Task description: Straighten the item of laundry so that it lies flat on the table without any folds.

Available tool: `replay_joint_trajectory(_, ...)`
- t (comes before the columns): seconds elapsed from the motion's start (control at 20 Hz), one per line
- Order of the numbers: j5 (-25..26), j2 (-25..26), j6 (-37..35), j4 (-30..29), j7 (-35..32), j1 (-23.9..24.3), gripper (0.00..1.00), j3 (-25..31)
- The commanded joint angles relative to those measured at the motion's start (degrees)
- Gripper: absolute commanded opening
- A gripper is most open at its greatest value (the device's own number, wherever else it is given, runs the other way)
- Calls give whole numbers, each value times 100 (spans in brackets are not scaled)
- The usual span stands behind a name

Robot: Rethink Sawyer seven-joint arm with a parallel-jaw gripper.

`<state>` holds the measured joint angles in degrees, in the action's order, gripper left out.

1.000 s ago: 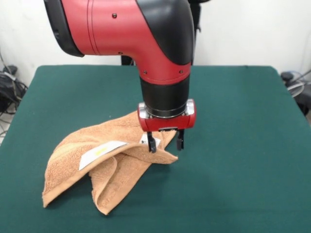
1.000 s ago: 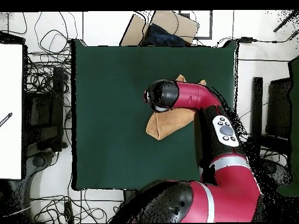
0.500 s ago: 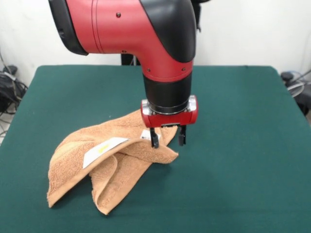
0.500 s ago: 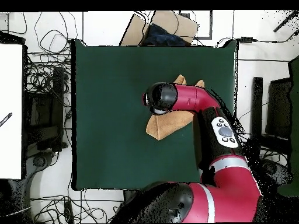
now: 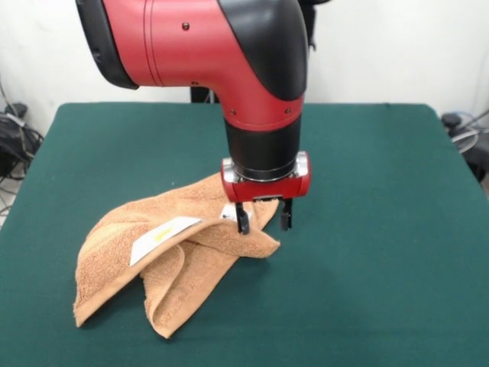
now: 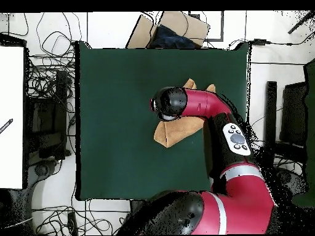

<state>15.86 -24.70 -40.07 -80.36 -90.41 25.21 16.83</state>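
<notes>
Front view first: the towel [image 5: 164, 256] lies crumpled left of the desk's [image 5: 382, 229] centre, folded over itself, a white tag [image 5: 162, 237] showing on top. Its loose corners trail toward 7 o'clock, close to the near edge. The gripper [image 5: 264, 222] hangs over the towel's right-hand edge with its two fingers apart, one finger [image 5: 242, 220] still above the cloth, the other past the hem over bare green. From 12 round to 5 o'clock the desk is open felt.

Overhead view: the arm [image 6: 231, 144] covers much of the towel [image 6: 175, 132]; a folded point juts toward 8 o'clock. Green desk [image 6: 114, 110] spreads wide from 7 to 11 o'clock, and the towel's other end nears the 2 o'clock edge.
</notes>
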Motion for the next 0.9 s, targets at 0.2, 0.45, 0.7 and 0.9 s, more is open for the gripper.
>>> replay_joint_trajectory(0.2, 237, 490, 240, 218, -147, 19, 100, 23)
replay_joint_trajectory(0.45, 242, 620, 406, 212, -203, 27, 100, 34)
replay_joint_trajectory(0.7, 295, 585, 530, 150, -190, 42, 100, 29)
replay_joint_trajectory(0.9, 323, 538, 742, 53, -194, 51, 0, 47)
